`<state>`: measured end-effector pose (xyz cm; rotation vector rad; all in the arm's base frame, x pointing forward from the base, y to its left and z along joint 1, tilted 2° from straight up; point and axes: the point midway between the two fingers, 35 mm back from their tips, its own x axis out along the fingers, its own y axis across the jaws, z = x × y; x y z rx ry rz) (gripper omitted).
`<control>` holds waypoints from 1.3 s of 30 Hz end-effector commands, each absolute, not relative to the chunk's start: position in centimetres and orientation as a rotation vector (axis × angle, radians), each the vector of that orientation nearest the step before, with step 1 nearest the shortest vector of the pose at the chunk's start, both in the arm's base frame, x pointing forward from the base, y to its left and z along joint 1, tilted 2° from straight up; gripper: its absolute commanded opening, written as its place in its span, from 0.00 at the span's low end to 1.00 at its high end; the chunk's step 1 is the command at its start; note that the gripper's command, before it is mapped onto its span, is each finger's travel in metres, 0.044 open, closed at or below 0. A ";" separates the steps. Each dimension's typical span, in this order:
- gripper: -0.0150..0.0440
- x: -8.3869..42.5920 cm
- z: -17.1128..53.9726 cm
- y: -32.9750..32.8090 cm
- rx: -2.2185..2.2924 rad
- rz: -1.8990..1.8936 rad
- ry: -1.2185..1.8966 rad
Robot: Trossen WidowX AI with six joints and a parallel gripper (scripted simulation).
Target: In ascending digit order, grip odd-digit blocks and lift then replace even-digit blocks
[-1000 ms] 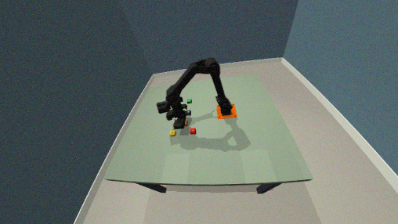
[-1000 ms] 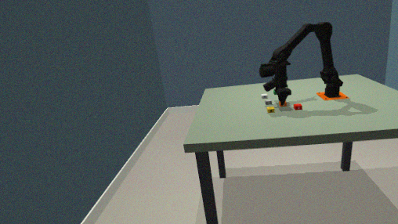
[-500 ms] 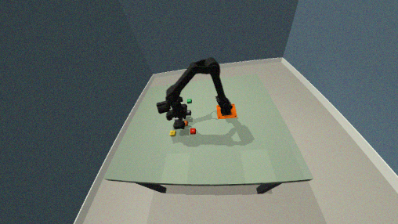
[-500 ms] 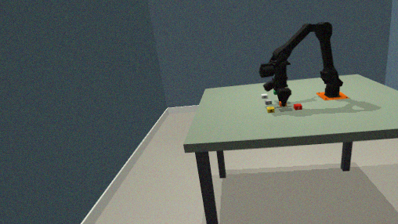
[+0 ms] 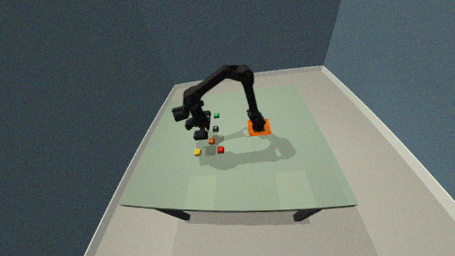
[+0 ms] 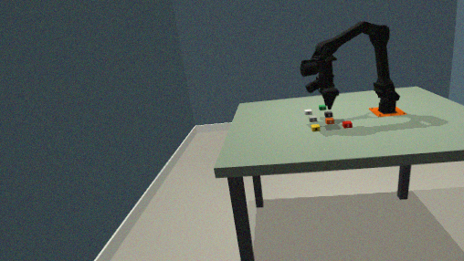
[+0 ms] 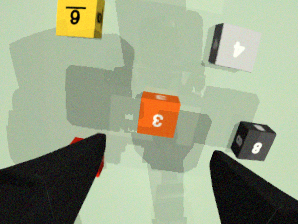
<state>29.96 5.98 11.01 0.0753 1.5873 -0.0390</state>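
Observation:
My gripper [image 6: 329,108] [image 7: 158,149] is open and empty, above the table. The orange block [image 5: 211,140] [image 6: 330,120] [image 7: 159,116] shows a 3 and sits ahead of the fingertips in the wrist view. A light grey block [image 6: 312,119] [image 7: 237,47] shows a 4. A black block [image 5: 215,128] [image 6: 328,114] [image 7: 253,141] shows an 8, right of the right fingertip. A yellow block [image 5: 197,152] [image 6: 315,128] [image 7: 80,19] shows a barred, upside-down 6. A red block [image 5: 220,149] [image 6: 347,124] [image 7: 101,167] is mostly hidden by the left finger; its digit is unreadable.
A green block [image 5: 216,115] [image 6: 322,107] stands at the far side of the group. A white block [image 6: 308,111] stands near it; neither digit is readable. The orange base plate [image 5: 267,132] [image 6: 374,110] lies right of the blocks in the top and exterior views.

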 end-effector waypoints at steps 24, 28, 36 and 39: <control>0.46 34.7 16.2 1.0 0.074 -0.037 1.554; 0.50 34.7 15.9 1.0 0.074 -0.037 1.554; 0.86 34.8 8.1 1.2 0.074 -0.036 1.554; 0.93 34.8 8.1 1.2 0.074 -0.036 1.554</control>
